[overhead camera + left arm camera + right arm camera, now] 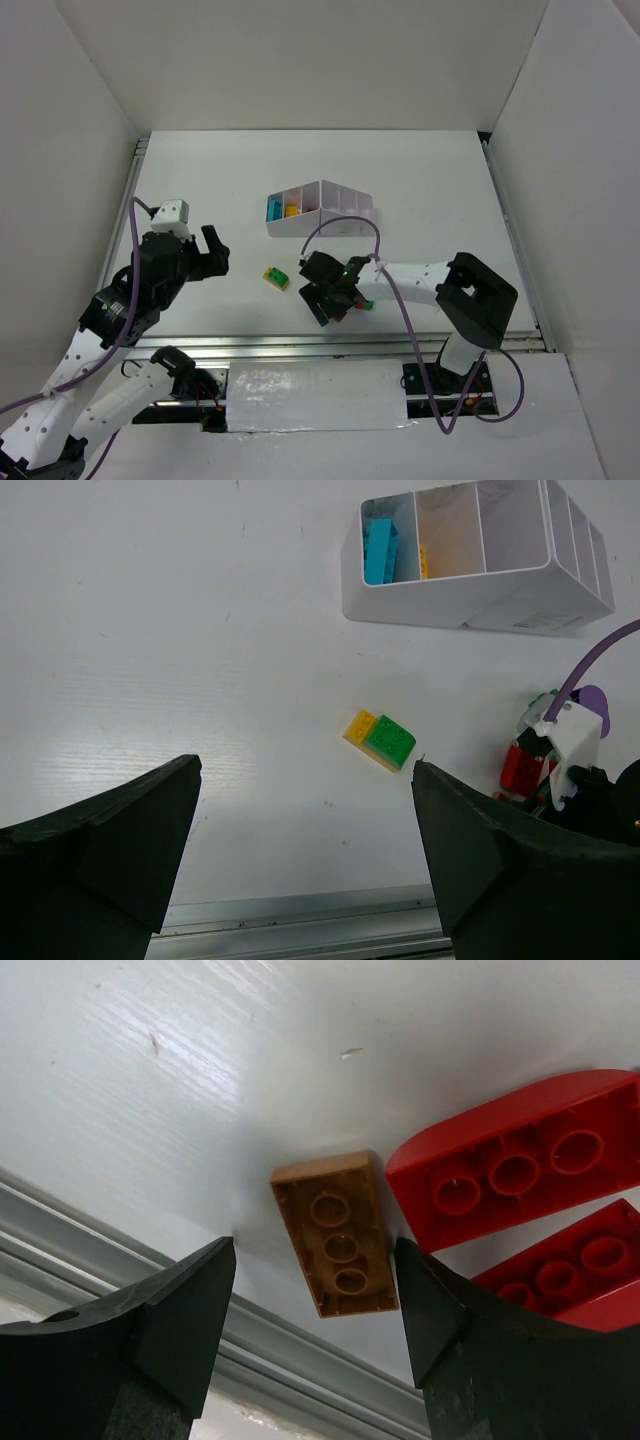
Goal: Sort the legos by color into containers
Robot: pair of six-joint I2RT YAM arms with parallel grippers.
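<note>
An orange-brown lego (337,1232) lies studs-down near the table's front rail. My right gripper (315,1244) stands open over it, one finger on each side; a gap shows on the left, while the right finger (430,1310) sits close against the brick. Two red legos (520,1165) lie just beside it. A joined yellow-and-green lego (276,277) rests alone on the table. My left gripper (215,255) hangs open and holds nothing, left of that piece. The white container tray (300,226) holds a light blue lego (380,552) and a yellow one (424,562).
A metal rail (120,1230) runs along the table's near edge just below the right gripper. A green lego (366,303) shows beside the right wrist. The purple cable (345,222) arches near the tray's front.
</note>
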